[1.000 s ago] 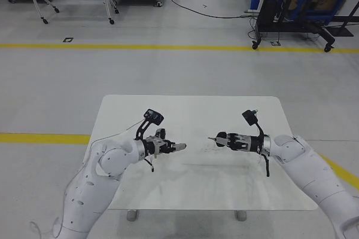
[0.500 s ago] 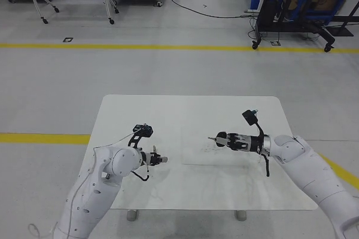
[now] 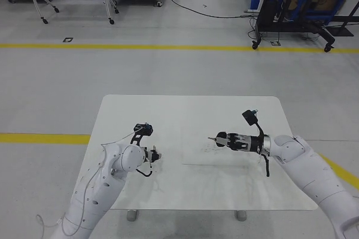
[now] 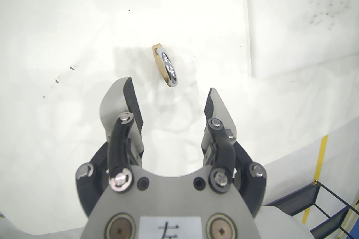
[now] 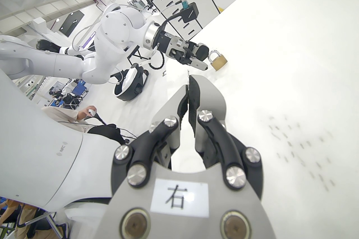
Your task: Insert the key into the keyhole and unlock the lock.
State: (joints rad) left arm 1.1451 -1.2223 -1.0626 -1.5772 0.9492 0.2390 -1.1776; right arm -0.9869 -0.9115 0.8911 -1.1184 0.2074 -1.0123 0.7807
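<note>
Since the earlier frames, the left arm had drawn back from the middle of the table toward its 9 o'clock side and turned its wrist downward. The right arm had not shifted.

The left gripper hung over the lock with its claw spread wide and nothing between the fingers. The lock stood upright on the table, brass body down and shackle up and seated. It was just beyond the fingertips and touched neither.

In the top view, the left gripper lay at 9 o'clock from the right gripper, well apart. The right gripper's claw was pressed together on the key. A thin toothed edge projected past the tips, directed toward the lock.

Status, by judgement:
- **Done:** the key was in hand.
- **Not yet done:** the lock was not grasped or steadied, and it appeared locked.
- **Remaining:** grip the lock, present its keyhole (position could not be determined), bring the key across, insert it, turn it and free the shackle.
</note>
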